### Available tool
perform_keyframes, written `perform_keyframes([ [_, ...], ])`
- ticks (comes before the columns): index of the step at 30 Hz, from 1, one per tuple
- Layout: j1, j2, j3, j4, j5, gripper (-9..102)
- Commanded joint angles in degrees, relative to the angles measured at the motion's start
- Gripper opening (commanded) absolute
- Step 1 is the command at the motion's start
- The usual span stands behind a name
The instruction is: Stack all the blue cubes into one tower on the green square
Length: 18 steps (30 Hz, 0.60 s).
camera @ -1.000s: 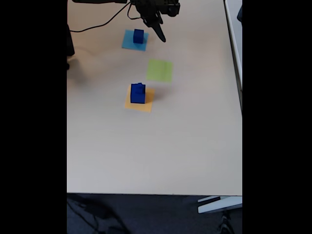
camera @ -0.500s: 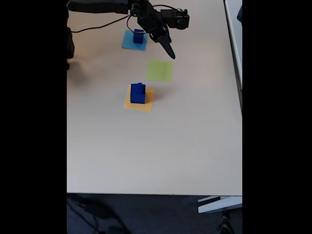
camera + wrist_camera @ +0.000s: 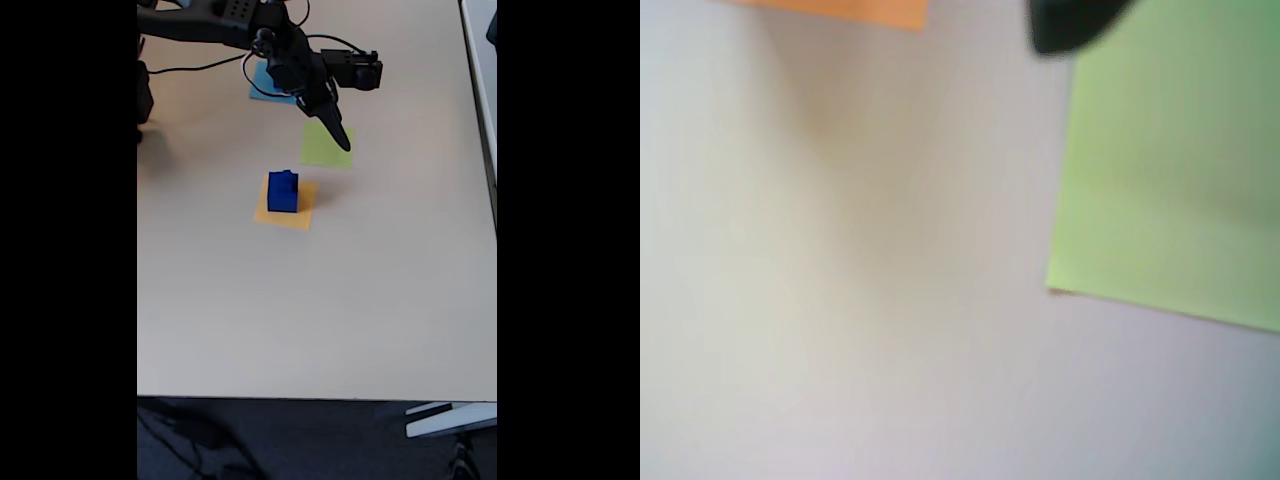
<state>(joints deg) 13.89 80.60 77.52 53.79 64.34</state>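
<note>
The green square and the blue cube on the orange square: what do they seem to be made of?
The green square looks like thin matte paper: flat on the table, sharp edges, no thickness. The blue cube looks solid, perhaps plastic or painted wood; too small to tell.

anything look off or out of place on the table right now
Nothing looks spilled or damaged. The blue cubes sit stacked on the orange square, not the green square, which lies bare. The gripper hangs over the green square.

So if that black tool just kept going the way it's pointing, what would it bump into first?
Probably the green square: the tool points down over its edge. Its height above the paper is unclear.
</note>
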Motion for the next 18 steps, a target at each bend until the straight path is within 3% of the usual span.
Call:
perform_keyframes([
  [1, 1.5, 5.8, -2.3, -1.7, -1.9, 37],
  [5, 2.4, 7.5, 1.1, -6.3, -4.5, 37],
  [18, 2.2, 16.8, 11.2, -6.7, -6.9, 37],
])
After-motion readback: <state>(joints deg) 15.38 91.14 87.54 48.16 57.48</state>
